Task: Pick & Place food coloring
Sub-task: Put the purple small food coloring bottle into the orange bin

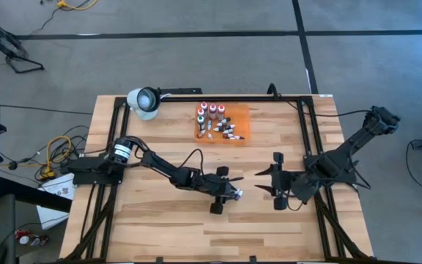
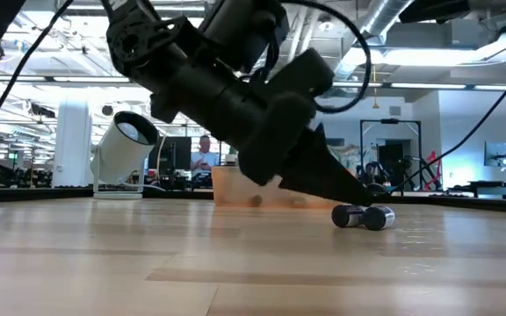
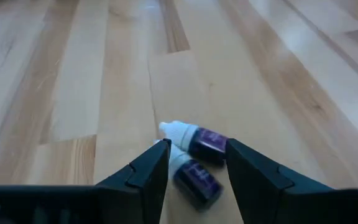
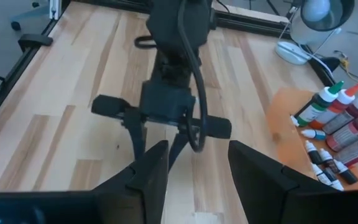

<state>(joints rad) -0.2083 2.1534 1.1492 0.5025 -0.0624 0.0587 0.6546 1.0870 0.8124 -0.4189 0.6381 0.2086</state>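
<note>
Two tiny dark purple droppers with white caps lie on their sides on the bare wood near the table's middle, close together. My left gripper is open and slants down over them, one finger on each side. The other food coloring bottles, red, green and small dark ones, stand and lie on the orange mat toward the far edge. My right gripper waits open to the right of the droppers, pointing at the left gripper. My left gripper comes slanting down from the table's left, and the nearer dropper lies on the table between its open fingers. Its white cap is close beside one fingertip; whether they touch, I cannot tell.
A white lamp-like cylinder stands at the far left corner. A black frame rail runs along the far edge and down the right side. Bare wood lies along the near side.
</note>
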